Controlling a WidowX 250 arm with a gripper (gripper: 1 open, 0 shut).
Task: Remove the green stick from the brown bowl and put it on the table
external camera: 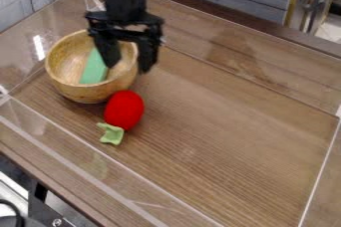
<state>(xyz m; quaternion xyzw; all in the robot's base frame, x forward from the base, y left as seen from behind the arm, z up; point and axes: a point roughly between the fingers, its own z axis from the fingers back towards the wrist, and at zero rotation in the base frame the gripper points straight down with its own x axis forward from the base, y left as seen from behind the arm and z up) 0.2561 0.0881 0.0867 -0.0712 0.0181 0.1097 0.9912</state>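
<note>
The green stick lies slanted inside the brown bowl at the left of the table. My black gripper hangs pointing down over the bowl's right rim, open, with its fingers spread wide. One finger stands above the bowl next to the stick, the other outside the rim. Nothing is between the fingers.
A red ball-like object sits on the wooden table just in front of the bowl, slightly to the right, with a small green piece below it. Clear plastic walls edge the table at front and left.
</note>
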